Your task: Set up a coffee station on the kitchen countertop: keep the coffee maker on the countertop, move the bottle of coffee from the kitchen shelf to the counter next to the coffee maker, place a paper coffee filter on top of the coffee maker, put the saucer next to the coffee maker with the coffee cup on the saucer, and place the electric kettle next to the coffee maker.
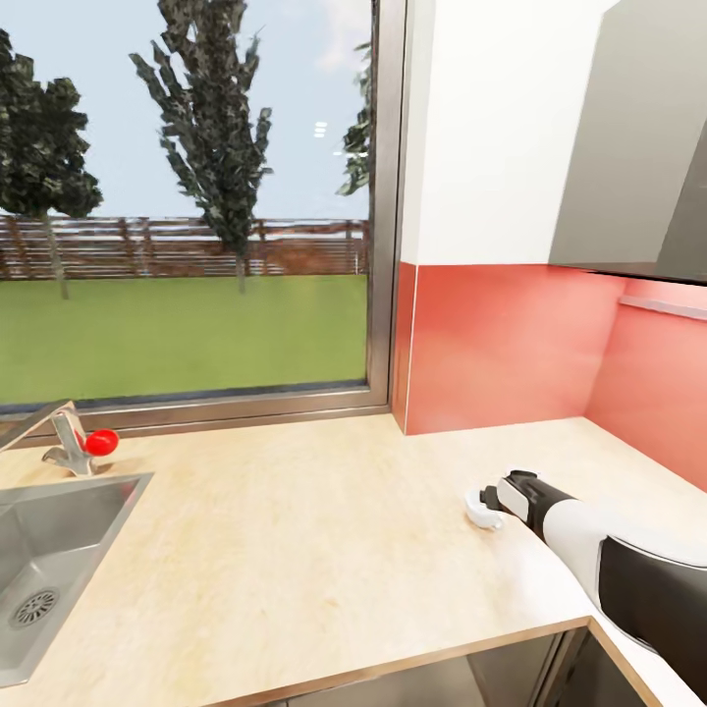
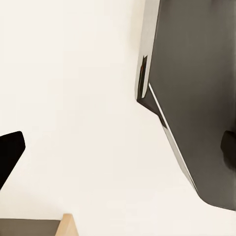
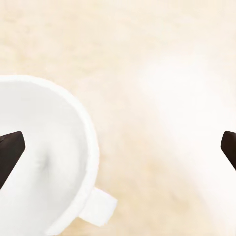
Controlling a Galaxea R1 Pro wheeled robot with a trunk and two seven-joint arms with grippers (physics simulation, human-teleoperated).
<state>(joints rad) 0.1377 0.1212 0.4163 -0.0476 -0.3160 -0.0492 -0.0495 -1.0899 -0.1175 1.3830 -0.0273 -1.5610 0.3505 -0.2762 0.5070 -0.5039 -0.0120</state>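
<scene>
Right gripper (image 3: 118, 152): finger tips sit at the two edges of the right wrist view, wide apart, clamped on nothing. One tip (image 3: 11, 156) hangs over the cup's bowl, the other (image 3: 229, 150) is well off to the far side over bare worktop.

Cup (image 3: 46, 157): white, looks empty, upright on the countertop (image 3: 147, 49), loop handle (image 3: 98, 207) sticking out from the rim toward the open space between the fingers. Head view puts it just off the end of the right gripper (image 1: 491, 503), on the right part of the countertop (image 1: 295, 550), near the red backsplash corner. Can't tell from the head view whether anything touches it. No saucer under it that I can make out; there is a faint pale round patch beside it in the wrist view, unclear what that is.

Handling, my read: small, light, rigid, glazed so likely slippery, chips if dropped. Best hold is across the rim wall, one finger inside and one outside, away from the handle. The handle loop looks too small to pinch reliably.

Left gripper: two dark finger tips, one at each side edge of the left wrist view, against a pale wall and a dark grey panel (image 2: 196, 98). The tips are wide apart.

Sink (image 1: 59, 550) and tap with red knob (image 1: 100, 442) at left, well apart from the cup.

No labels, brands or readable writing anywhere.
</scene>
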